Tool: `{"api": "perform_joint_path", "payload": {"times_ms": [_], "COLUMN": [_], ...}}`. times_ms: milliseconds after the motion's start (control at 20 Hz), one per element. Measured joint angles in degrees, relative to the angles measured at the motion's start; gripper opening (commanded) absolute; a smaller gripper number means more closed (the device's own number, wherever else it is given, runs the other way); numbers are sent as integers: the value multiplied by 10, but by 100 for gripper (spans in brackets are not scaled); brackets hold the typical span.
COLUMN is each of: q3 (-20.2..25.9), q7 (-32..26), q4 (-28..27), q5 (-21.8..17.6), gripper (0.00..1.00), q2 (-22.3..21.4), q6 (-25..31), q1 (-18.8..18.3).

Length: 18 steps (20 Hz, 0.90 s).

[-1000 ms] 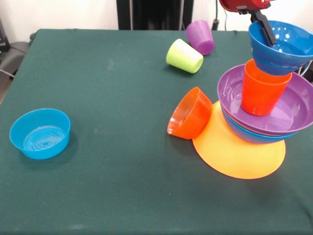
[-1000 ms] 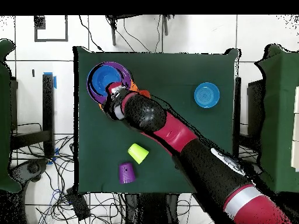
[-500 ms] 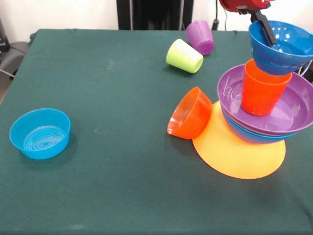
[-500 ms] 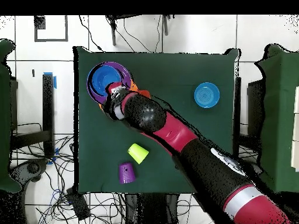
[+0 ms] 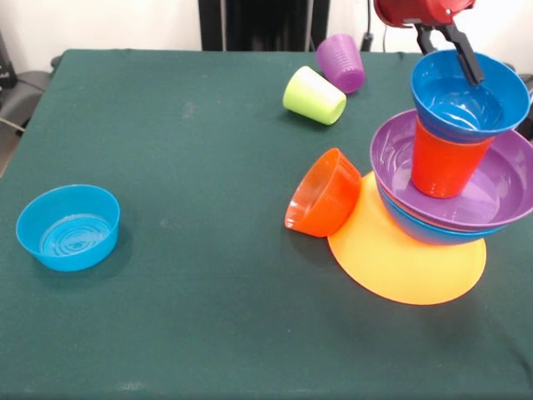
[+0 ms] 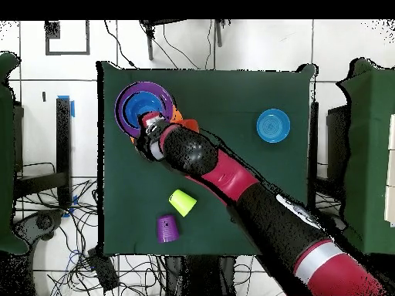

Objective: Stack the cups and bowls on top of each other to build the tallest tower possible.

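Observation:
The tower stands at the right of the front view: an upturned orange-yellow bowl (image 5: 406, 268) at the base, a blue bowl (image 5: 416, 229), a purple bowl (image 5: 491, 196), an upright orange cup (image 5: 440, 162), and a dark blue bowl (image 5: 466, 98) on top. My gripper (image 5: 450, 65) hangs over that top bowl's far rim, open, one finger (image 5: 466, 60) reaching down to the rim. In the overhead view the gripper (image 6: 151, 123) sits at the tower (image 6: 133, 99). A small orange bowl (image 5: 323, 193) lies on its side against the base.
A lime green cup (image 5: 314, 95) and a purple cup (image 5: 341, 62) lie on their sides toward the far edge. A light blue bowl (image 5: 68, 227) sits upright at the left. The tower stands close to the table's right edge (image 5: 520, 275).
The dark blue bowl has dropped, shifted left and settled tilted on the orange cup. The gripper's fingers have spread apart and let go of its rim.

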Motion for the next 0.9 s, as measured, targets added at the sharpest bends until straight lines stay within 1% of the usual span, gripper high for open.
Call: {"api": "perform_joint_path", "payload": {"times_ms": [550, 700, 900], "q3": [0, 2, 8], "q7": [0, 0, 0], "q4": [0, 0, 1], "q5": [-4, -4, -4], "gripper": [100, 100, 100], "q2": [14, 12, -2], "q6": [0, 0, 0], "q1": [-1, -4, -13]}}
